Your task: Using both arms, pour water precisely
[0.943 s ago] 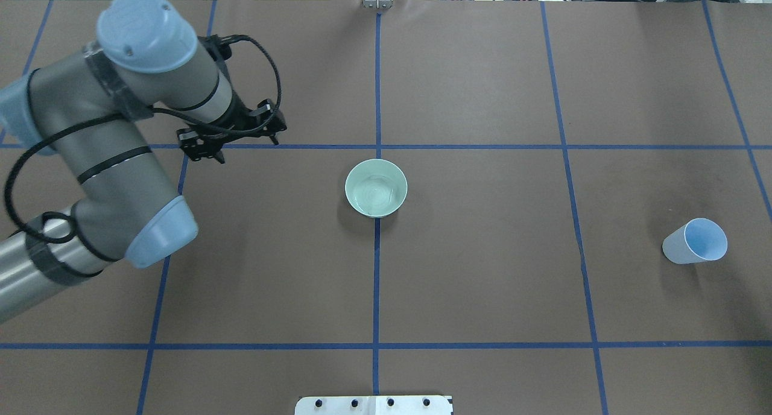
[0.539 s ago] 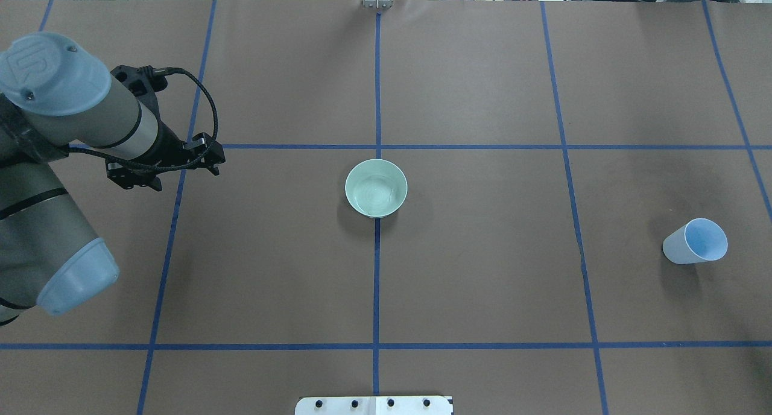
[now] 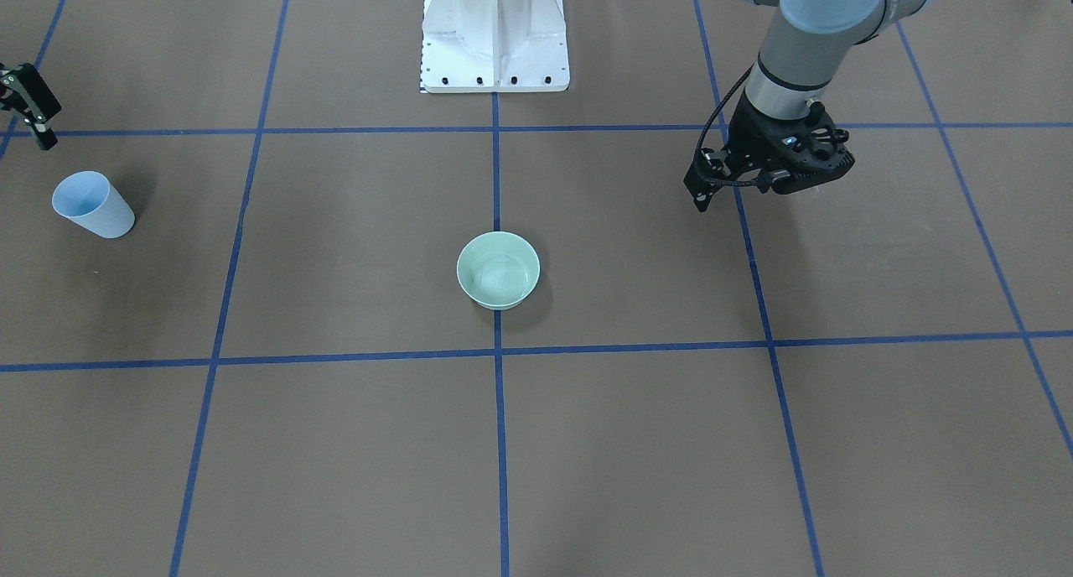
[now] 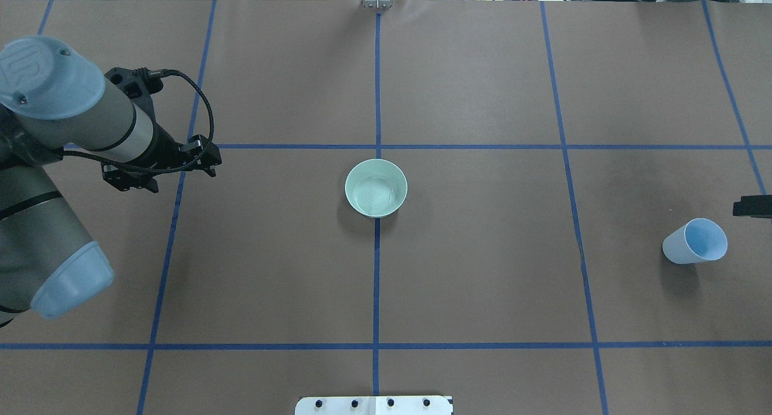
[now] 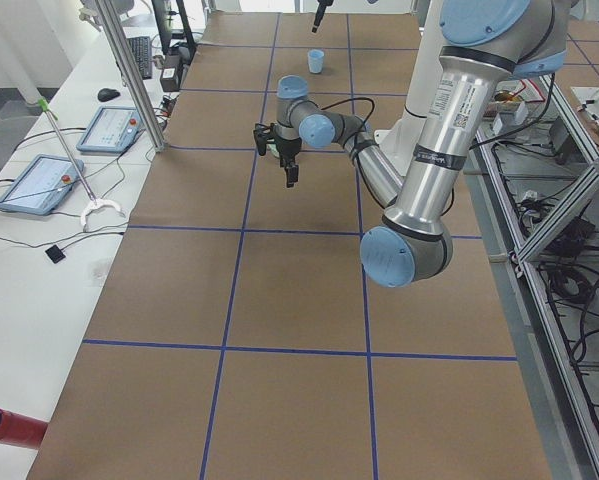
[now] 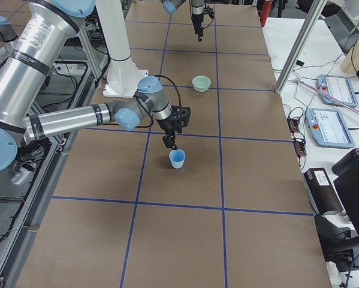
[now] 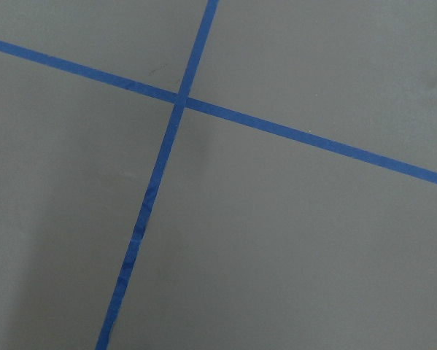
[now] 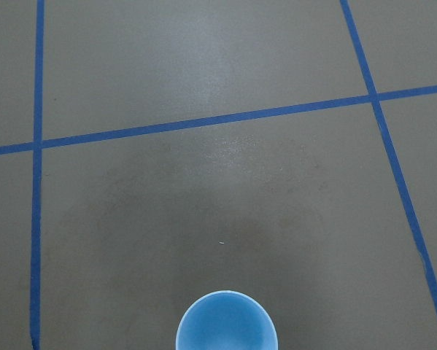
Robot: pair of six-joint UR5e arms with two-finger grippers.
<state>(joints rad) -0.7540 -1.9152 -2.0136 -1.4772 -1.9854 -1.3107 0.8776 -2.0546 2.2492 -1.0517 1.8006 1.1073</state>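
A pale green bowl [image 4: 376, 187] stands at the table's middle, also in the front view [image 3: 498, 270]; faint ripples of water [image 4: 374, 196] show inside it. A light-blue cup [image 4: 696, 241] stands upright at the right, also in the front view [image 3: 90, 204] and the right wrist view [image 8: 227, 322]. My left gripper [image 4: 183, 181] hangs open and empty over the table, far left of the bowl; it also shows in the front view [image 3: 738, 193]. My right gripper [image 4: 752, 206] is cut off by the frame edge, just beyond the cup; it is open.
Blue tape lines [image 4: 377, 282] grid the brown table. The white pedestal [image 3: 495, 32] stands at the robot's side of the table. Tablets [image 5: 34, 183] and an aluminium post [image 5: 129, 70] line the operators' side.
My left arm has swung left, away from the bowl, and has nearly stopped. The right gripper has come into view at the right edge near the cup.
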